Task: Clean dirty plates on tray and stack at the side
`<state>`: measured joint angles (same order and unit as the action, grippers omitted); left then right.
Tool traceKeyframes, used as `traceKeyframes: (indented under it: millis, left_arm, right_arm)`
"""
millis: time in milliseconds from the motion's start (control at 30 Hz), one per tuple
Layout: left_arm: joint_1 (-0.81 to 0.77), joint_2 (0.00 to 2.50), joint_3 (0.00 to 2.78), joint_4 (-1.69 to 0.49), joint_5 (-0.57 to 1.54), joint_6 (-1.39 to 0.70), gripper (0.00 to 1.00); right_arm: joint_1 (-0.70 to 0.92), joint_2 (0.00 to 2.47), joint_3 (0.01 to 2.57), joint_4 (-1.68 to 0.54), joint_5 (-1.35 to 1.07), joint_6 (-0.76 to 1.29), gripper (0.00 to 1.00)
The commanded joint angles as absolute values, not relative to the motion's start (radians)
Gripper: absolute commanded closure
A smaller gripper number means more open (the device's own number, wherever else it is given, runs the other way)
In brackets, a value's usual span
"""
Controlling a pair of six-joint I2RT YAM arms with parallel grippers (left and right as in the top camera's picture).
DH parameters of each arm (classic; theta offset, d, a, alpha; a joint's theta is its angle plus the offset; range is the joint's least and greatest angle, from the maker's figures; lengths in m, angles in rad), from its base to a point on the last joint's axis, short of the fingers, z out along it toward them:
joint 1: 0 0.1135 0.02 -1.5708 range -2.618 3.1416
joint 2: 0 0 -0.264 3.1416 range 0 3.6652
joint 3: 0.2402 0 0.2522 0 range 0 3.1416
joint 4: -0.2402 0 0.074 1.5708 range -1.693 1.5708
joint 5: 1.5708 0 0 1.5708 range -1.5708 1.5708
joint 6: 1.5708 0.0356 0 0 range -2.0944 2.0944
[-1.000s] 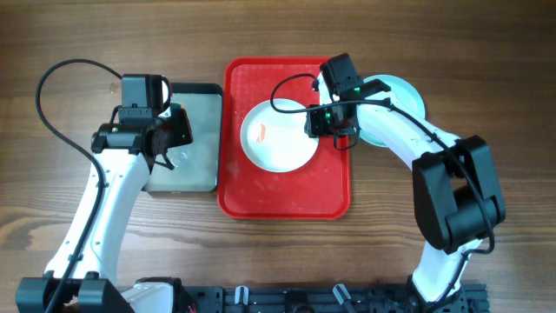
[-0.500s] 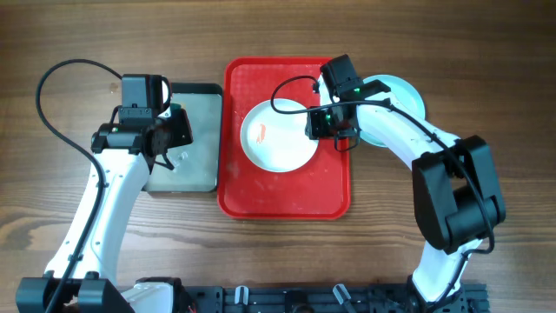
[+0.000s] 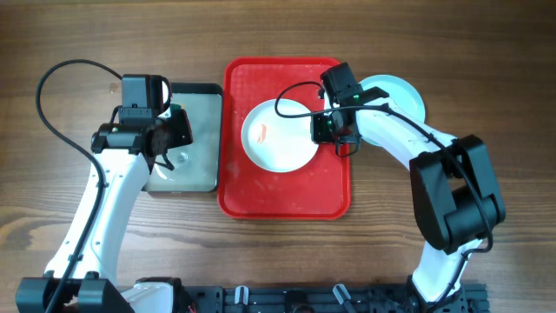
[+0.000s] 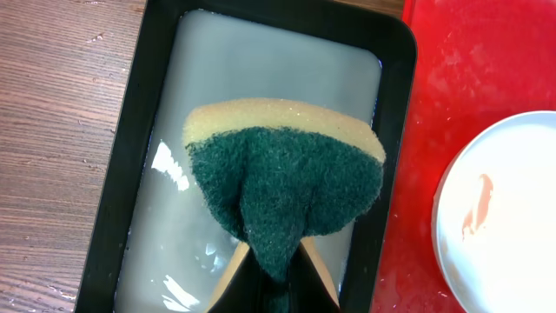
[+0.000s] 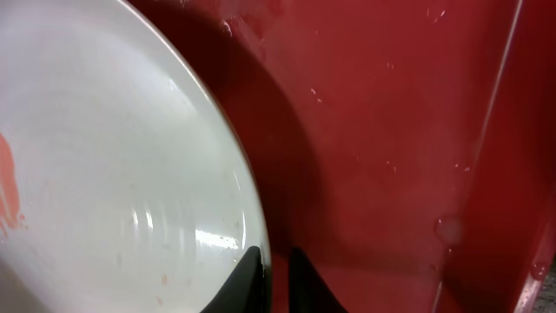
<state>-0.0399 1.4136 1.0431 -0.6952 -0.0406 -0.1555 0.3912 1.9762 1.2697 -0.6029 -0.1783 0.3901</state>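
Note:
A white plate (image 3: 278, 135) with an orange-red smear lies on the red tray (image 3: 287, 196). My right gripper (image 3: 323, 130) is at its right rim. In the right wrist view the fingers (image 5: 276, 265) are closing on the rim of the white plate (image 5: 113, 174), which casts a wide shadow on the tray (image 5: 391, 130). A light turquoise plate (image 3: 400, 94) lies on the table right of the tray, partly under the right arm. My left gripper (image 4: 274, 278) is shut on a green and yellow sponge (image 4: 287, 174) over the dark tray.
The dark grey-black tray (image 3: 195, 91) holds cloudy water and sits against the red tray's left side; its rim shows in the left wrist view (image 4: 122, 174). Wet drops spot the red tray. Wood table lies all around.
My right gripper has shifted slightly right and toward the front at the plate's rim. The left arm and sponge have not moved.

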Motion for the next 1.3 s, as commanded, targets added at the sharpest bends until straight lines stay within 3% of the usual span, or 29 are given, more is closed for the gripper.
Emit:
traceKeyframes:
  millis: [0, 67, 800, 1267]
  left_arm:
    - [-0.037, 1.397, 1.059, -0.691, -0.054, -0.164, 0.96]
    - [-0.037, 1.397, 1.058, -0.69, -0.054, -0.164, 0.96]
    - [-0.036, 1.493, 1.13, -0.698, -0.059, -0.006, 0.96]
    - [-0.037, 1.552, 1.223, -0.672, -0.052, -0.008, 0.96]
  right_arm:
    - [0.396, 1.978, 1.266, -0.597, -0.156, 0.404, 0.9]
    - [0.396, 1.978, 1.266, -0.598, -0.157, 0.404, 0.96]
    - [0.399, 1.978, 1.266, -0.57, -0.236, 0.403, 0.96]
    - [0.402, 1.978, 1.266, -0.579, -0.246, 0.405, 0.96]
